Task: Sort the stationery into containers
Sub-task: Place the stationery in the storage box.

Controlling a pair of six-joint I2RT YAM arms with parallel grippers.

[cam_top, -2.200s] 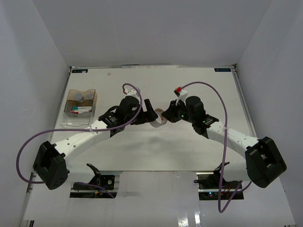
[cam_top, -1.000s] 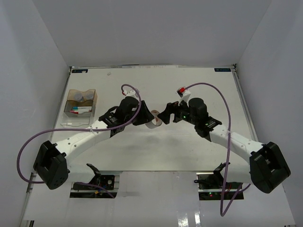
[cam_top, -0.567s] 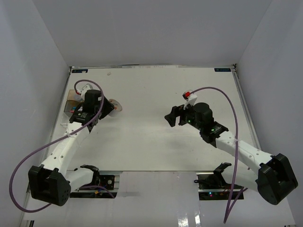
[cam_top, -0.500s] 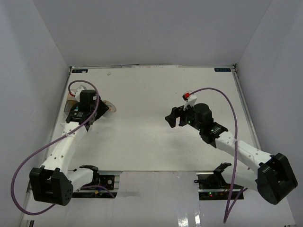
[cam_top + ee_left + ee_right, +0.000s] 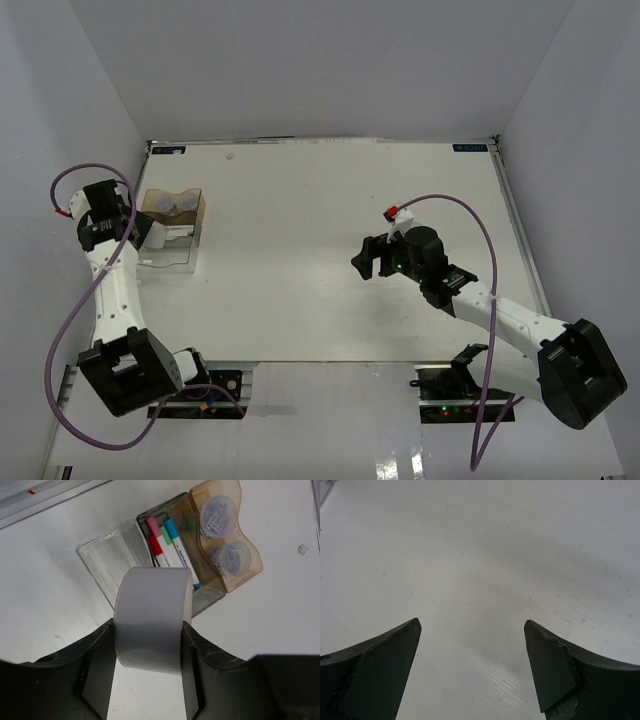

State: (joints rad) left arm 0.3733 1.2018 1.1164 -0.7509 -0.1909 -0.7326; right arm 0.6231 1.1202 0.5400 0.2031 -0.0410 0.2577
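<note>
1. The left arm (image 5: 112,290) reaches to the far left side of the counter (image 5: 300,200). Its jaws are clamped on a grey-white tape roll (image 5: 152,615), one finger pressed on each flat side.
2. In the top view the roll is held over the left part of the amber box (image 5: 235,580). In the wrist view it hides part of the box's darker compartment.
3. That compartment holds markers lying side by side, with pink (image 5: 152,526), green (image 5: 164,532), blue (image 5: 171,528) and red (image 5: 154,544) caps.
4. Past a wavy divider, the amber compartment holds two round clear jars (image 5: 216,511) (image 5: 230,559) with paper clips inside.
5. A clear, open compartment of the box is on the marker side.
6. The right arm (image 5: 490,305) is well apart, over the middle-right of the counter. Its jaws are spread wide with nothing between them.
</note>
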